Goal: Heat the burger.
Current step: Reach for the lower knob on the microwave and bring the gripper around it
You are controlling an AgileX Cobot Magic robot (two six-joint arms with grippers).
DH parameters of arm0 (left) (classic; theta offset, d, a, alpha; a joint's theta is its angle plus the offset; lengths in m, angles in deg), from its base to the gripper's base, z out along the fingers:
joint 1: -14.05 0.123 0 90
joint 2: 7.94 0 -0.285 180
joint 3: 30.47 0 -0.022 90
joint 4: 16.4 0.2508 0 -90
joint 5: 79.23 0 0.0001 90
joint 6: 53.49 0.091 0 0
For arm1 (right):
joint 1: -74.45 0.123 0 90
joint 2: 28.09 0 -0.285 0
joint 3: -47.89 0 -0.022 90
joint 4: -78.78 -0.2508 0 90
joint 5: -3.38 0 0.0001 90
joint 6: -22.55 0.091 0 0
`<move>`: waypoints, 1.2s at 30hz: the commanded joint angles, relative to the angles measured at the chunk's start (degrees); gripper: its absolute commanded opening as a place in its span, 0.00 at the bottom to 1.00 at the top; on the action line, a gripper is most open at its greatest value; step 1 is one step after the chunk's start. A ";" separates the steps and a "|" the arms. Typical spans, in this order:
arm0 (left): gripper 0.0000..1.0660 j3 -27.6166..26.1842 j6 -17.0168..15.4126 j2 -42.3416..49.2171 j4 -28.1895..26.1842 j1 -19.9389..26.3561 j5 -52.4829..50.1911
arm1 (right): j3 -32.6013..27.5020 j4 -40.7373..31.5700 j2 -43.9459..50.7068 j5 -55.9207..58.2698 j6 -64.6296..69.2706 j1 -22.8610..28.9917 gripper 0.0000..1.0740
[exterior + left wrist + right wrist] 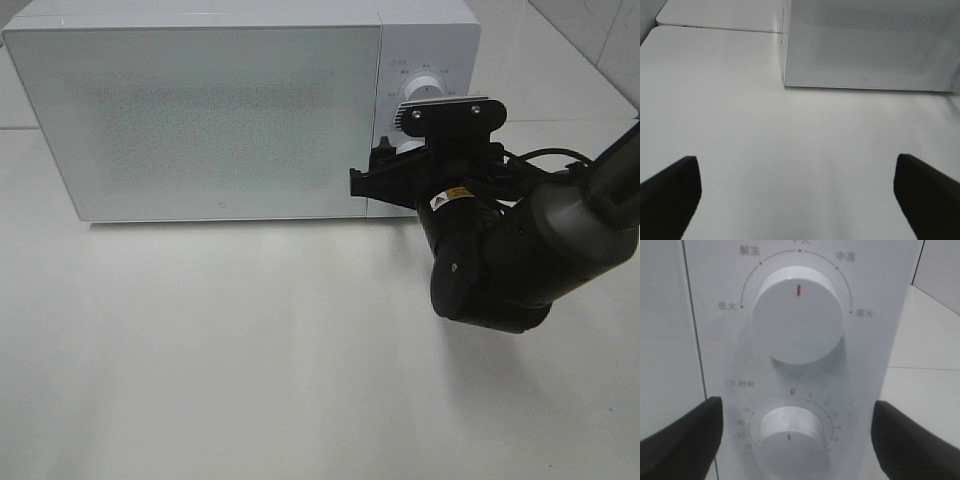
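Two grippers, and only one of them looks busy. Somewhere on the nine o'clock side, out of the high camera's sight, the left gripper (795, 162) hangs low over the bare white table (250, 350). Its jaws are spread wide with nothing between them, parked, I'd say, to stay out of the other arm's road.

Ahead of it, at about eleven o'clock on the table, sits the microwave (200, 110), its frosted door (200, 160) shut. The burger shows in none of the views. My guess is that it sits behind that door (the frosting hides whatever is inside), but I cannot say for certain.

Moving right, the control panel (425, 60) carries an upper knob (797, 320) with its red mark at twelve o'clock. Below it is the timer knob (790, 435), whose mark seems to rest at the zero, also twelve o'clock.

The right gripper (797, 405) reaches in from three o'clock and faces the panel squarely. Its fingers are released and stand wide to either side of the timer knob, not touching it. That pose makes sense if loading is done. The next move would be to close on the knob and twist it clockwise to start the heating.
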 commanded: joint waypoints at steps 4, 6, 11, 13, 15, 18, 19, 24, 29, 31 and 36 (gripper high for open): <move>0.94 0.29 -0.06 1.26 -0.52 0.11 -0.74 | 2.64 1.60 -1.55 0.69 0.34 -0.69 0.71; 0.94 0.29 -0.06 1.26 -0.52 0.11 -0.74 | 3.21 1.43 -2.06 0.80 0.34 -0.69 0.71; 0.94 0.29 -0.06 1.26 -0.52 0.11 -0.74 | 3.21 1.43 -2.06 1.03 0.52 -0.69 0.71; 0.94 0.29 -0.06 1.26 -0.52 0.11 -0.74 | 3.21 1.49 -2.06 1.09 0.63 -1.38 0.71; 0.94 0.29 -0.06 1.26 -0.52 0.11 -0.74 | 3.21 1.49 -2.29 1.20 0.97 -1.49 0.71; 0.94 0.29 -0.06 1.26 -0.52 0.11 -0.74 | 3.21 1.66 -2.81 1.32 1.60 -2.06 0.71; 0.94 0.29 -0.06 1.26 -0.52 0.11 -0.74 | 3.21 2.01 -2.92 1.32 1.60 -2.06 0.71; 0.94 0.29 -0.06 1.26 -0.52 0.11 -0.74 | 3.21 3.27 -3.15 1.26 1.72 -2.06 0.71; 0.94 0.29 -0.06 1.26 -0.52 0.11 -0.74 | 3.21 3.04 -3.90 1.26 2.52 -2.06 0.71; 0.94 0.29 -0.06 1.26 -0.52 0.11 -0.74 | 3.21 3.04 -3.90 1.03 2.52 -2.06 0.70; 0.94 0.29 -0.06 1.26 -0.52 0.11 -0.74 | 3.21 3.09 -3.90 0.63 2.52 -2.06 0.65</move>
